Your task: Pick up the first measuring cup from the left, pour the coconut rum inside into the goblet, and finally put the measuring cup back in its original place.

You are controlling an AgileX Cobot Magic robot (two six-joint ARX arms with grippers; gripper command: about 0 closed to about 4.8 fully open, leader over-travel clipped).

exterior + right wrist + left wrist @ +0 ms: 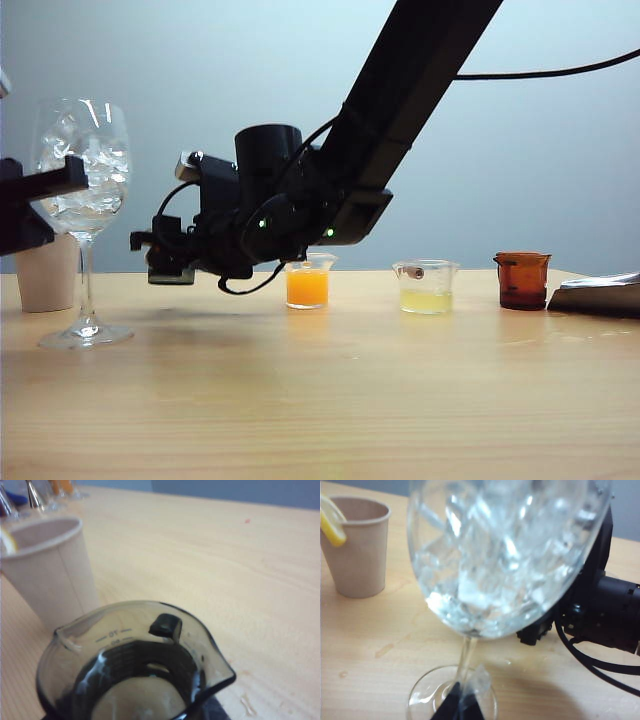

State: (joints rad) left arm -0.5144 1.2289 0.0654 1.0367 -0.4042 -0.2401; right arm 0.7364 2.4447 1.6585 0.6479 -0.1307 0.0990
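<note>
My right gripper (160,677) is shut on the measuring cup (131,657), a smoky grey beaker with a spout. One fingertip (166,626) shows through its far wall. I cannot tell whether coconut rum is inside it. In the exterior view the right gripper (165,255) reaches across to the left and hangs just above the table, a little right of the goblet (85,170). The cup is hard to make out there. The goblet (500,555) is full of ice and stands upright. My left gripper (462,707) is shut, its tips close by the goblet's stem. In the exterior view the left gripper (60,182) is beside the bowl.
A beige paper cup (47,272) with a lemon slice (331,525) stands behind the goblet, close to the held beaker (50,570). To the right are an orange-filled beaker (307,282), a pale yellow one (426,288), an amber one (522,280) and a metal object (600,293).
</note>
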